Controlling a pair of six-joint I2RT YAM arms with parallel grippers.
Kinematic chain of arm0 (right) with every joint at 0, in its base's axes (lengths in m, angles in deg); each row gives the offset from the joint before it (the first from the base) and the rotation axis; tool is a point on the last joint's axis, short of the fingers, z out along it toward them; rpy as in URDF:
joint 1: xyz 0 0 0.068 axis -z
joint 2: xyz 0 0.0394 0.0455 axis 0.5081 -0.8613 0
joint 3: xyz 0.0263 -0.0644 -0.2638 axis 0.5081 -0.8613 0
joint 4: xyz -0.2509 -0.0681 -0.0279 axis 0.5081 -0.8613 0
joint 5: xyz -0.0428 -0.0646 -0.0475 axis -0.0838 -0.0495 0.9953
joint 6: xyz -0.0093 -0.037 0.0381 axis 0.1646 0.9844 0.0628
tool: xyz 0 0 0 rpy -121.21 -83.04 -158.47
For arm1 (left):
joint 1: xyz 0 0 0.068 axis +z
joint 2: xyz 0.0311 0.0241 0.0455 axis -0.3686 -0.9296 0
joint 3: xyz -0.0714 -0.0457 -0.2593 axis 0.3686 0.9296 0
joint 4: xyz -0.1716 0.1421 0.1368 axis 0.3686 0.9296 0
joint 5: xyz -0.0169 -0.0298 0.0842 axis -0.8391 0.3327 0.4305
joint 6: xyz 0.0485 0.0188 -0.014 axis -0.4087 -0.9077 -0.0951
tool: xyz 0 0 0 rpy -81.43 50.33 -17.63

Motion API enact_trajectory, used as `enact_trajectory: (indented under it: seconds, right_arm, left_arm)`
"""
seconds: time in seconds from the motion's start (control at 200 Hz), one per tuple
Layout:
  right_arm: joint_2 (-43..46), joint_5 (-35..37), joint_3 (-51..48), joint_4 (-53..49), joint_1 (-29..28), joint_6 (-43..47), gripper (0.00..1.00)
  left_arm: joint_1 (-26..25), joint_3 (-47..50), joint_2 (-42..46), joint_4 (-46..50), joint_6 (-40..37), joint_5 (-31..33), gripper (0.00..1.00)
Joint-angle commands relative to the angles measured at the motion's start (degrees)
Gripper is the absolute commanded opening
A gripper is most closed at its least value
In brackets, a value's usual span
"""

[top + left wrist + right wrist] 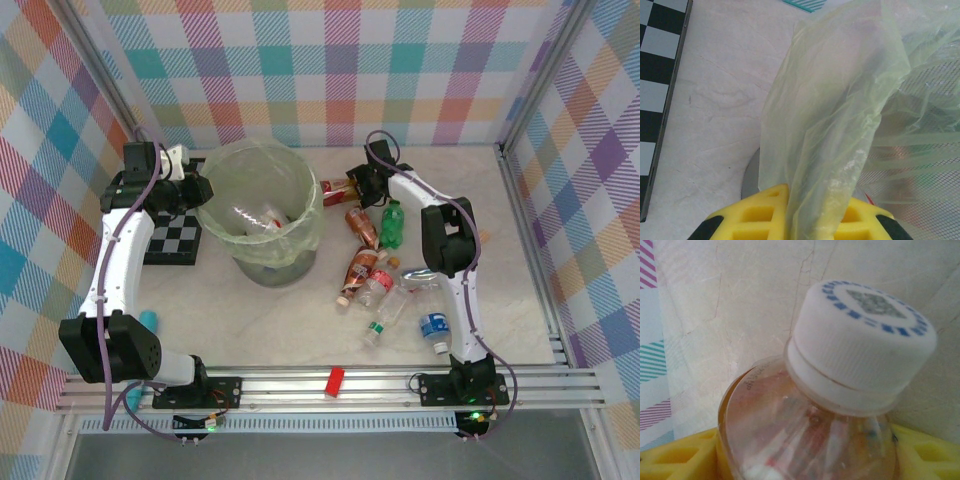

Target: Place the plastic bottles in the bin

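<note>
The bin (268,262), a round pale-green bucket with a thin liner, stands left of centre with a clear bottle (262,215) inside. My left gripper (200,190) is at its left rim, shut on a fold of the liner (830,100) that rises between its yellow fingers (760,210). My right gripper (352,187) is just right of the bin, closing on a clear red-labelled bottle (335,187). In the right wrist view that bottle (790,415), with its white cap (860,335), sits between the yellow pads (680,455). Several more bottles lie on the table, among them a green one (392,225) and a brown one (362,228).
A black-and-white chessboard (178,235) lies left of the bin under the left arm. A small red block (335,380) rests on the front rail. Plaid walls close in the table at the back and both sides.
</note>
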State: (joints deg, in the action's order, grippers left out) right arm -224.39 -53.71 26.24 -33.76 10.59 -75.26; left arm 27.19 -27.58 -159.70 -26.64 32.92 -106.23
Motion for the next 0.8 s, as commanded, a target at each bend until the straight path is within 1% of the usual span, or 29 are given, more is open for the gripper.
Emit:
enact_trajectory:
  seconds: [0.0,0.135,0.365,0.38,0.4,0.435,0.66,0.77,0.795]
  right_arm:
    - [3.92,-0.86,1.6,0.9,0.21,2.18,0.61]
    - [7.42,-1.04,1.92,0.57,0.54,3.91,0.61]
    - [15.72,-1.68,1.97,-0.6,1.59,9.54,0.57]
    - [16.4,-1.74,1.97,-0.78,1.61,10.21,0.56]
    - [17.4,-1.74,1.84,-0.97,1.66,11.04,0.53]
    - [19.25,-1.67,1.77,-1.56,1.79,12.8,0.52]
    - [29.05,-1.65,0.89,-5.72,1.85,23.23,0.5]
    - [34.72,-1.26,-2.48,-3.13,1.68,27.67,0.51]
    - [36.0,-0.74,-3.35,-2.51,1.54,28.5,0.49]
  left_arm:
    - [0.68,1.29,0.29,-0.31,0.89,-3.18,0.0]
    - [0.16,1.53,0.12,-0.78,1.46,-4.44,0.0]
    - [-1.77,1.27,-0.6,-0.86,2.12,-5.71,0.0]
    - [-1.92,1.28,-0.59,-0.84,2.12,-5.78,0.0]
    - [-2.16,1.23,-0.67,-0.78,2.12,-5.84,0.0]
    - [-2.5,1.14,-0.86,-0.6,2.12,-6.14,0.0]
    - [-5.0,1.03,-1.44,-0.35,1.94,-7.57,0.0]
    - [-6.36,1.05,-2.1,-0.41,2.12,-8.14,0.0]
    - [-6.64,1.07,-2.25,-0.34,2.12,-8.09,0.01]
